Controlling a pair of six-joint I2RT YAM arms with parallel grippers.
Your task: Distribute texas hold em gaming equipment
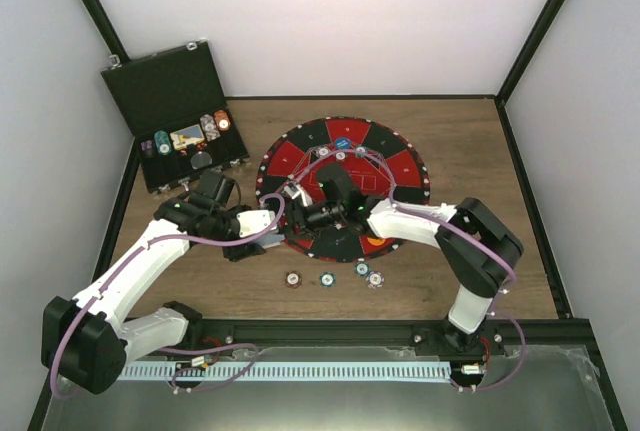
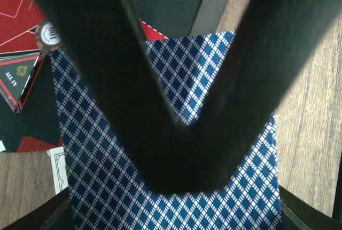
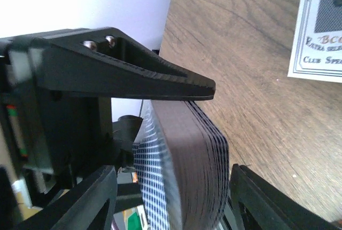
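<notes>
Four chips [image 1: 327, 278] sat nearest on the tabletop [image 1: 450, 281]. Left claw [image 2: 184, 160] was clamped on the blue-diamond deck [image 2: 96, 171] at the mat's [image 1: 400, 166] rim; right claw [image 3: 222, 131] sat round it, grip unclear. Beyond: a "100" chip [image 2: 48, 33], an "ALL IN" marker [image 2: 18, 72], a "Club Spec…" card [image 3: 320, 27].

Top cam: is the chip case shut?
No, the black case has its lid up, with chip stacks showing in the tray.

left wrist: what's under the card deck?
Card deck overlaps the mat; brown chip and ALL IN marker show at its left edge, white paper pokes out lower-left. The rest underneath is covered.
</notes>
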